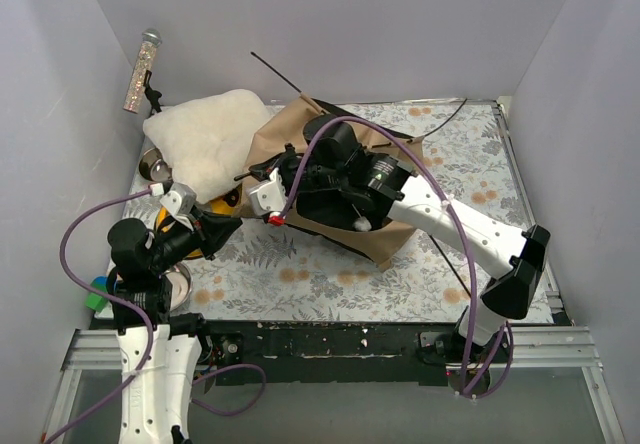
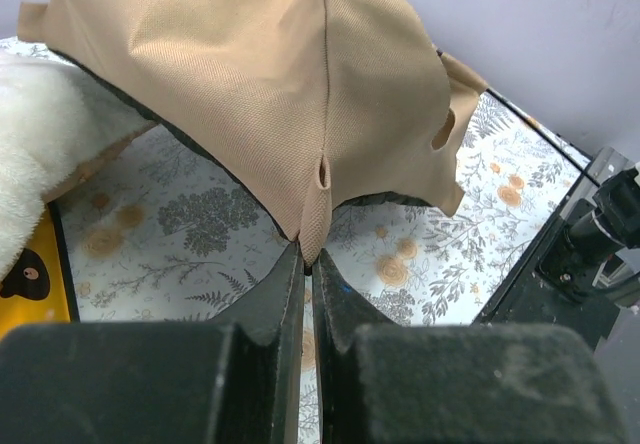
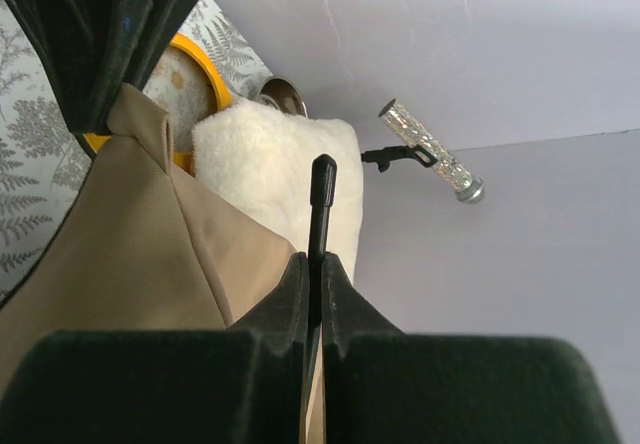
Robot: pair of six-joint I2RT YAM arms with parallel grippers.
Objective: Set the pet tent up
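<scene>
Pet tent (image 2: 250, 84) corner in left gripper (image 2: 307, 256), pole (image 3: 322, 184) in right gripper (image 3: 320, 264)

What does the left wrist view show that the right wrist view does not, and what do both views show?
Only the left wrist view: a hole in the cloth of the pet tent. Only the right wrist view: the right gripper shut on a thin black pole, a glittery tube on the wall, a metal bowl. Both: the left gripper shut on a corner of the pet tent, the white cushion, the floral table.
</scene>
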